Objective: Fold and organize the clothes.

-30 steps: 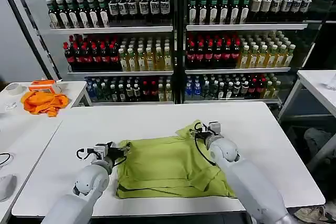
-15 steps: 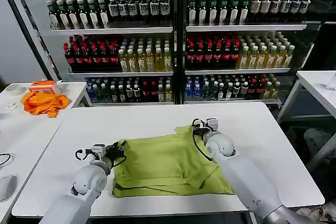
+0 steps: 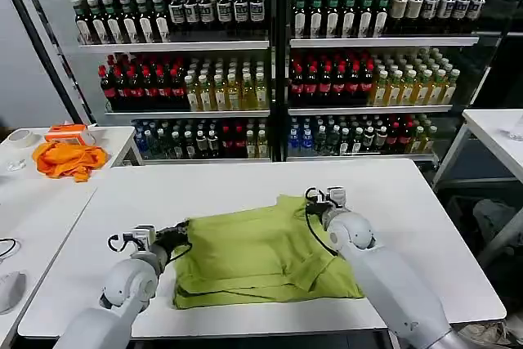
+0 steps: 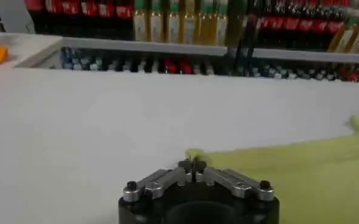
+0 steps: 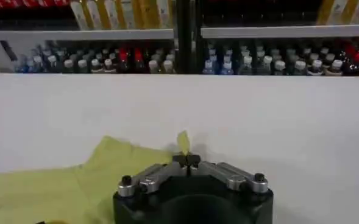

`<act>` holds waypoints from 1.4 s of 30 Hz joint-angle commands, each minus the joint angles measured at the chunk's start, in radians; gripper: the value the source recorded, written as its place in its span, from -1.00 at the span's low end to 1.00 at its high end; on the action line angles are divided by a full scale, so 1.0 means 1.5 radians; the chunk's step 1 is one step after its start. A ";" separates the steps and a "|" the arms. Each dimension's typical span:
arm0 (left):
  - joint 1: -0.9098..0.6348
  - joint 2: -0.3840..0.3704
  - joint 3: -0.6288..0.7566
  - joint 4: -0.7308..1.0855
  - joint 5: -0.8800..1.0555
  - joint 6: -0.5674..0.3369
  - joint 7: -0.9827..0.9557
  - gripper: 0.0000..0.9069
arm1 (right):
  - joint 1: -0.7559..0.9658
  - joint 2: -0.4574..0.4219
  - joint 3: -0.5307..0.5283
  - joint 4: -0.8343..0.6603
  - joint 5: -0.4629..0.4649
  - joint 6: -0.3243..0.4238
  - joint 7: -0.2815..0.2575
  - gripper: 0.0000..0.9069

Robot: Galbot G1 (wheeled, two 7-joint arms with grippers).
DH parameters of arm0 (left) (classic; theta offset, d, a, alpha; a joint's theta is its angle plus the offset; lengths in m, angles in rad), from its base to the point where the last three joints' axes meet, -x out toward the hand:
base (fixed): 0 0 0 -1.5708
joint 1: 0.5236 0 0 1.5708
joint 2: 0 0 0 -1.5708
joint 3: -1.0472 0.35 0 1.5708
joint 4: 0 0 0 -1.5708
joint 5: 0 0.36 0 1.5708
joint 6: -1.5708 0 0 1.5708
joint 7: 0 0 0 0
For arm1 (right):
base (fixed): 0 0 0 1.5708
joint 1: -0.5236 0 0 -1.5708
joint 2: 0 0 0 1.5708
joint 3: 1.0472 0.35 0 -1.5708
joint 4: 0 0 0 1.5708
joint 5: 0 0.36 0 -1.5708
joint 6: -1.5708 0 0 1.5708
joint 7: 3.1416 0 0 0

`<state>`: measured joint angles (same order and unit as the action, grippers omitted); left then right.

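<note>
Lime fabric of the shirt [image 3: 261,255] lay partly folded on the counter [image 3: 245,185]. Its left edge was pinched by the left gripper [image 4: 193,167], its far right corner by the right gripper [image 5: 186,159]. Light, limp cloth; edges judged best gripped.

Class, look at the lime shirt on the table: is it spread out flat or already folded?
Partly folded: the lime shirt shows doubled layers along its near edge, and the left gripper and right gripper each pinch a corner.
</note>
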<state>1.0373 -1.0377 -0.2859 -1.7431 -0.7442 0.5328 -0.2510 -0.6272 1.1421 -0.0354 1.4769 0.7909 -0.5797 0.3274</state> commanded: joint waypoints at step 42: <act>0.260 -0.007 -0.043 -0.200 0.212 -0.052 0.029 1.00 | -0.464 -0.065 0.218 0.389 -0.115 0.001 -0.002 1.00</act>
<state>1.3971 -1.0296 -0.3531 -2.0219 -0.5247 0.4803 -0.2028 -1.2538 1.0320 0.2681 2.0254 0.6533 -0.5796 0.3227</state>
